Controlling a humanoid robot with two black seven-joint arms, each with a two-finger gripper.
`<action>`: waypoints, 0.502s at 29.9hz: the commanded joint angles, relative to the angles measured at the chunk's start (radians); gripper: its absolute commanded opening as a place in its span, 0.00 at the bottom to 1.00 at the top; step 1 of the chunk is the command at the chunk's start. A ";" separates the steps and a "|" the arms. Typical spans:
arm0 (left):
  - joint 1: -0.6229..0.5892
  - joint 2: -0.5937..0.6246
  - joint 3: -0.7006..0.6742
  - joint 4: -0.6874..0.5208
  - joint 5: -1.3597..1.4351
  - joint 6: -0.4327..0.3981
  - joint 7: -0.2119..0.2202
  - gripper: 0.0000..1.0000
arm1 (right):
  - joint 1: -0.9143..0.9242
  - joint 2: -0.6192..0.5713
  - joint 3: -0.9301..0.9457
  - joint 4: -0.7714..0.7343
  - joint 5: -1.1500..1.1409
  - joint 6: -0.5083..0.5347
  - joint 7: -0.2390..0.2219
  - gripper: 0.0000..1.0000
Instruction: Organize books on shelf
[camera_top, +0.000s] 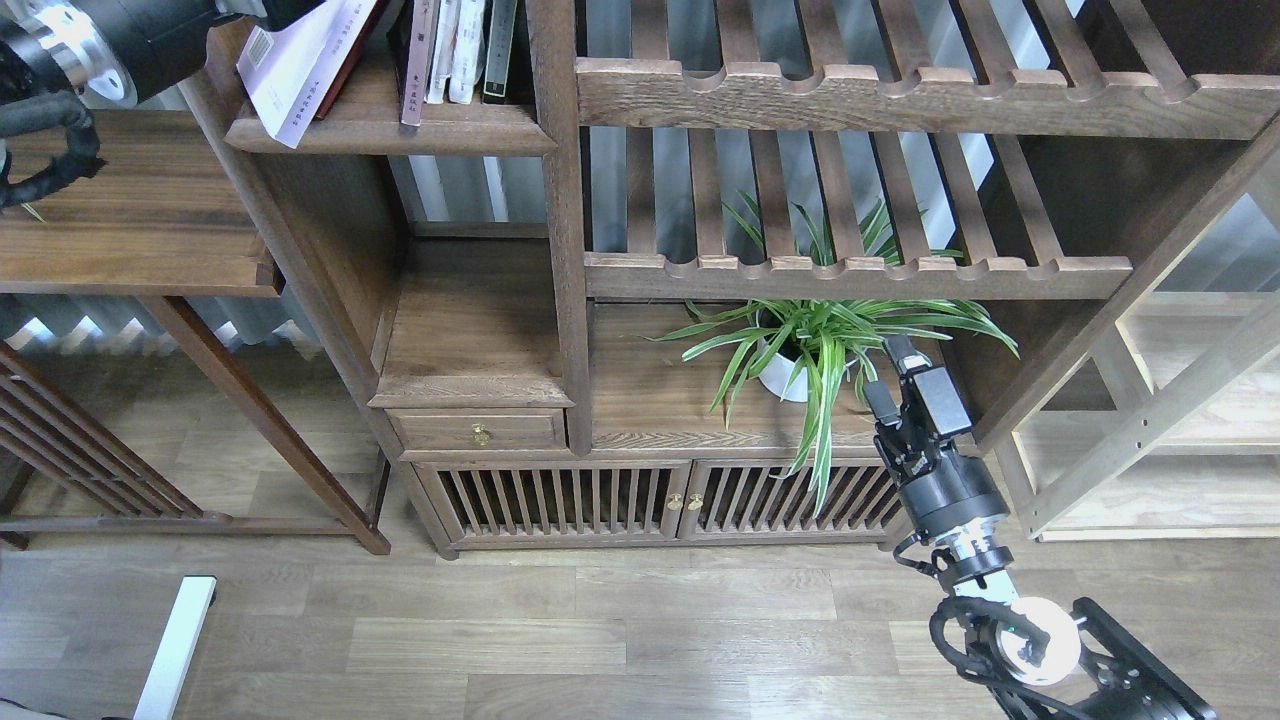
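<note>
At the far left, the left arm (110, 40) enters from the top corner as a thick black and silver body; its fingers lie beyond the top edge and cannot be seen. Just beside it, a white-covered book (300, 65) leans steeply over the left end of the shelf (390, 135), a dark-brown board with a rounded front edge, its lower corner hanging past the board's front. A dark maroon book (350, 60) lies tilted directly behind it. Further right on the same shelf stand thin upright volumes (455, 50), pale and dark, against the cabinet post. Below is an open compartment, then a small drawer (478, 430) with a brass knob. To the right, slatted racks (900, 95) span the cabinet, and a potted spider plant (820, 345) sits under the lower rack. The right gripper (893, 372) hangs just beside the plant's leaves, well apart from the books, its fingers fully parted and holding nothing.
</note>
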 joint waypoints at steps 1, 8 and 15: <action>0.075 -0.006 -0.069 -0.084 -0.066 -0.003 0.000 0.68 | 0.003 -0.003 -0.001 0.017 0.001 0.000 0.000 1.00; 0.241 -0.025 -0.191 -0.187 -0.146 -0.042 0.000 0.68 | 0.001 0.010 -0.019 0.031 0.000 0.000 0.000 1.00; 0.351 -0.087 -0.228 -0.179 -0.191 -0.147 0.000 0.68 | 0.003 0.019 -0.024 0.029 0.000 0.000 0.000 1.00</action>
